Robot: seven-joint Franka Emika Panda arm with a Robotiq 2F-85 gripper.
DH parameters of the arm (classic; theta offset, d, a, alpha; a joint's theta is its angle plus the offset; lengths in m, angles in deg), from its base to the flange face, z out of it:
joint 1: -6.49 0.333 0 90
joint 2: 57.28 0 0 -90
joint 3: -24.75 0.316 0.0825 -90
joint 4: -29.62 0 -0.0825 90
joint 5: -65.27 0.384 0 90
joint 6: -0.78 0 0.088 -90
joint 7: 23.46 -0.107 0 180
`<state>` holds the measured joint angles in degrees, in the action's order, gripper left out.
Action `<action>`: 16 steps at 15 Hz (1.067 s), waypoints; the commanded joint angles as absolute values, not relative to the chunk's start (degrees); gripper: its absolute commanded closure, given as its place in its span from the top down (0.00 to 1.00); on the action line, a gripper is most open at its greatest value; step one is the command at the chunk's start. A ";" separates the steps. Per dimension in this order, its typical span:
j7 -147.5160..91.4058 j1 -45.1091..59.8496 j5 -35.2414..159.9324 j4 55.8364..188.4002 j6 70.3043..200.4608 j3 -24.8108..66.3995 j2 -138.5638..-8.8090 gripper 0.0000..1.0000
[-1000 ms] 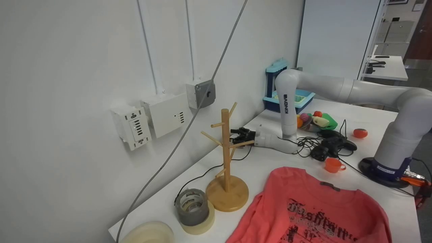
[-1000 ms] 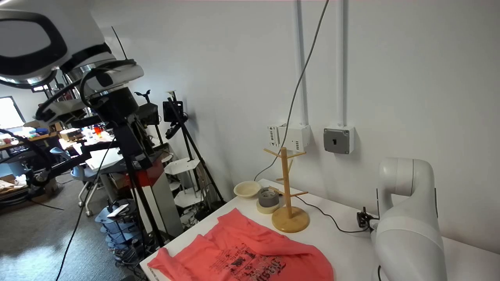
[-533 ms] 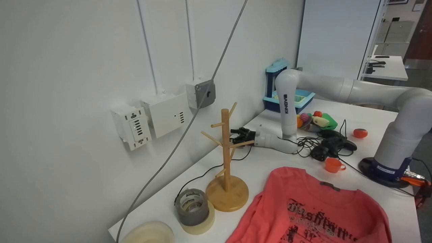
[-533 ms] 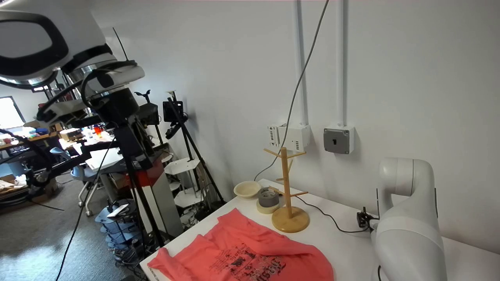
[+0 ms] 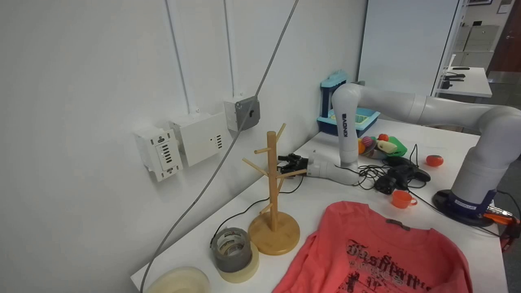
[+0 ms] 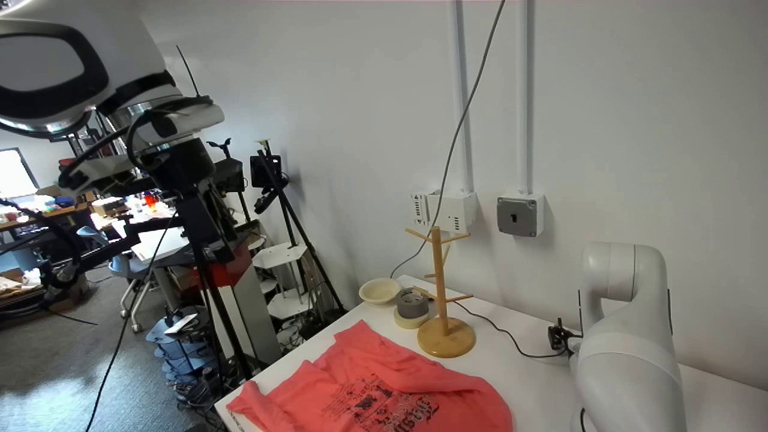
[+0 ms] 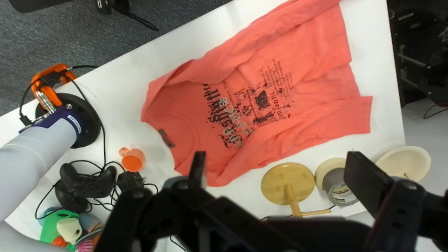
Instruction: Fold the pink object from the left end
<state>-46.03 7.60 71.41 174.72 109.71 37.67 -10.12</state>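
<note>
While looking down through the wrist view, find the pink shirt [image 7: 257, 92] spread out on the white table [image 7: 378, 52], dark-lettered front facing up, collar to the left, hem to the right, with long sleeves laid along both sides of the body. In both exterior views, see the same cloth on the near part of the table, running out of view at the bottom. Compared with half a second ago, find shirt and lettering lying the same.

Just beside the shirt, note a wooden mug tree [image 5: 273, 183] standing upright, on the left in an exterior view; near its base, a gray tape roll [image 5: 232, 259] stacked on a paler roll [image 5: 244, 274], with a cream bowl [image 5: 175, 278] farther left. Beyond the collar, on the far side, see an orange cup [image 5: 401, 199], a dark game controller [image 7: 87, 183] and, on the right, the base of the Kinova arm [image 5: 443, 112].

See hardly any change in the robot arm [image 6: 120, 60]: about as high in an exterior view as half a second ago. Note the pose: reaching in high at the left, wrist tilted, gripper [image 7: 280, 171] aimed downward and well apart from the cloth. In the wrist view, read that gripper as released, with black fingers [image 7: 367, 182] standing wide apart on the left and right.
</note>
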 commanded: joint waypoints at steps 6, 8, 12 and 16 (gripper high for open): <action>-46.08 7.68 71.31 174.63 109.54 37.58 -10.18 1.00; -46.08 7.68 71.31 174.64 109.54 37.58 -10.18 1.00; -46.55 7.72 71.82 174.57 109.22 37.53 -10.24 1.00; -51.73 4.17 70.27 156.69 106.50 38.98 -23.24 1.00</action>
<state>-48.05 6.58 71.31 167.96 109.70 37.77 -14.18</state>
